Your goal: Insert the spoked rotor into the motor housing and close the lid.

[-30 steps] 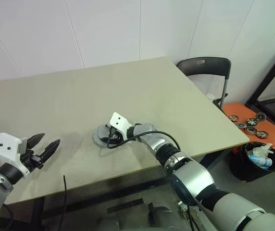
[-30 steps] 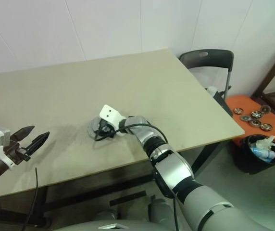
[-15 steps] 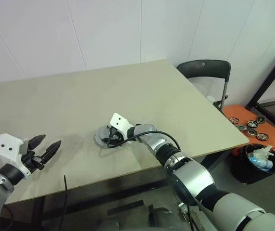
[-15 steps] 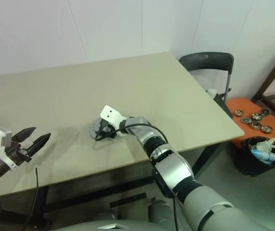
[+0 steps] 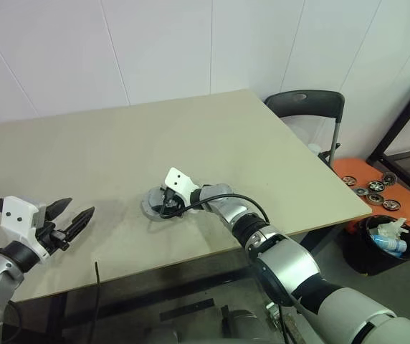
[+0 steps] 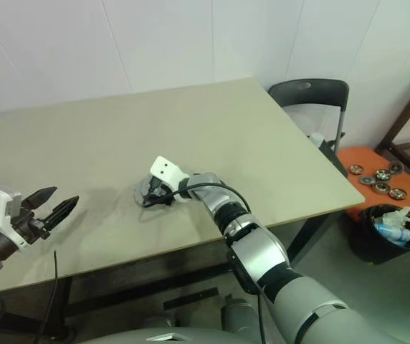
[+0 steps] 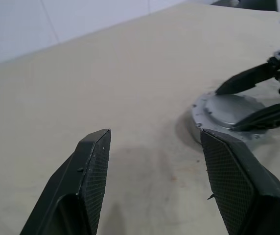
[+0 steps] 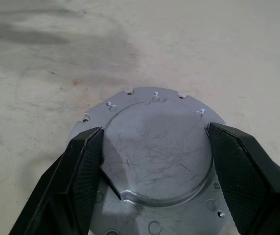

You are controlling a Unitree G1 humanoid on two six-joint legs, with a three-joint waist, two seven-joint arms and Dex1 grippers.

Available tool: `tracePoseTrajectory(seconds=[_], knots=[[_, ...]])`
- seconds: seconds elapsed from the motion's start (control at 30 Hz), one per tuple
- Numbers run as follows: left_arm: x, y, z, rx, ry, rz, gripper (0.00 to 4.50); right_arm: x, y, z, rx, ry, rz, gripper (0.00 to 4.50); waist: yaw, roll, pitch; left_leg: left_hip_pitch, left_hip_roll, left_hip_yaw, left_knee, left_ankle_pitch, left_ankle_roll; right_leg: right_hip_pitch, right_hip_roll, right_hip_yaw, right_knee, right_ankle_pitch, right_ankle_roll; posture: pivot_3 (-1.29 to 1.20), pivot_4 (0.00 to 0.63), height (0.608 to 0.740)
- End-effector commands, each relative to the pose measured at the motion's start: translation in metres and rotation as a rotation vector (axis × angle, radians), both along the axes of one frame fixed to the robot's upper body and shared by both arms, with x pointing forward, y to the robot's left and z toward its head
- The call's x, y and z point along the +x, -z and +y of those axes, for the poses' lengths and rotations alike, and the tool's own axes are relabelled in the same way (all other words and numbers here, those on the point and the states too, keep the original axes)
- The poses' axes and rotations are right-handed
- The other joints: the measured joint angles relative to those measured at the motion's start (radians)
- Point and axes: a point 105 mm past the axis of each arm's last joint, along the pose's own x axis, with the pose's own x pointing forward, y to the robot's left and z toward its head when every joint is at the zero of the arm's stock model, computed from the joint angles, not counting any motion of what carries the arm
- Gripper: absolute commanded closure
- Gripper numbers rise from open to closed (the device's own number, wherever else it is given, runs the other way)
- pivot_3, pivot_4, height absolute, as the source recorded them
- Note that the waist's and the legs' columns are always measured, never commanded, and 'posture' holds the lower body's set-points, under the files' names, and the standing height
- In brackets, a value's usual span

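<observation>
Right gripper (image 8: 152, 161) hangs over the lid (image 8: 154, 147), its two black, cross-hatched fingers (image 8: 83, 161) spread to either side of the raised round centre and clamped on it. Left gripper (image 5: 72, 221) waits near the table's (image 5: 119, 136) front left edge, well apart from the work, fingers apart and empty.

Judging by how things lie, the job looks almost done: the lid sits flat and shut over the housing (image 7: 201, 108) near the table's middle front, so the rotor, hidden if it is inside, cannot be checked. What seems left is a last press or a let-go.

Lid is dull grey metal, finely scratched, with a notched flange dotted with small holes. Table is matt beige, faintly smudged. Beyond its right corner stands a dark chair (image 5: 307, 100).
</observation>
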Motion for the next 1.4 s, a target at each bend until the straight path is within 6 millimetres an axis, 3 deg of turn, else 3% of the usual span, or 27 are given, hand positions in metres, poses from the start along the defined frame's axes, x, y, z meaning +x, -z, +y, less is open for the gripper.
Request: tracePoseTrajectory(seconds=[0.03,0.2,0.5,0.53,0.67,0.97,1.4], knots=[[0.012,0.007,-0.012,-0.001,0.05,0.024,1.4,-0.019,0.025,0.005,-0.071,-0.056,0.103,1.49,0.0,0.0,0.0,0.0,0.0,0.0,0.0,0.0,0.0,0.0,0.0,0.0,0.0,0.0,0.0,0.0,0.0,0.74],[0.041,0.019,-0.022,-0.07,0.056,0.055,1.4,-0.017,0.024,0.004,-0.062,-0.042,0.113,1.49,0.001,-0.001,-0.001,0.0,0.0,-0.001,0.0,0.0,0.0,0.0,0.001,-0.001,0.0,0.001,0.002,0.0,0.0,0.74],[0.081,0.03,-0.056,-0.257,0.182,0.087,4.32,-0.016,0.025,0.002,-0.061,-0.035,0.113,1.49,0.001,-0.005,-0.004,-0.001,-0.001,-0.001,0.0,0.0,0.0,0.0,0.0,-0.001,0.0,0.003,0.001,0.0,0.0,0.74],[0.084,0.036,-0.058,-0.247,0.179,0.104,4.46,-0.016,0.025,0.002,-0.061,-0.034,0.114,1.49,0.001,-0.005,-0.004,-0.001,-0.001,-0.001,0.0,0.0,0.0,0.0,0.0,-0.001,0.0,0.003,0.001,0.0,0.0,0.74],[0.093,0.05,-0.07,-0.233,0.22,0.153,4.46,-0.015,0.026,0.0,-0.063,-0.025,0.115,1.49,0.001,-0.005,-0.004,0.0,-0.002,-0.002,0.0,0.0,0.0,0.0,0.0,-0.001,0.0,0.003,0.001,0.0,0.0,0.74],[0.109,0.057,-0.071,-0.212,0.206,0.154,4.46,-0.015,0.028,-0.002,-0.065,-0.019,0.116,1.49,0.002,-0.005,-0.004,-0.001,-0.002,-0.003,0.0,0.0,0.0,0.0,-0.001,0.0,0.0,0.004,0.001,0.0,0.0,0.74],[0.106,0.065,-0.081,-0.163,0.262,0.18,4.46,-0.015,0.03,-0.005,-0.061,-0.004,0.119,1.49,0.002,-0.005,-0.005,0.0,-0.002,-0.004,0.0,0.0,0.0,0.0,-0.001,0.0,0.001,0.004,0.001,0.0,0.0,0.74]])
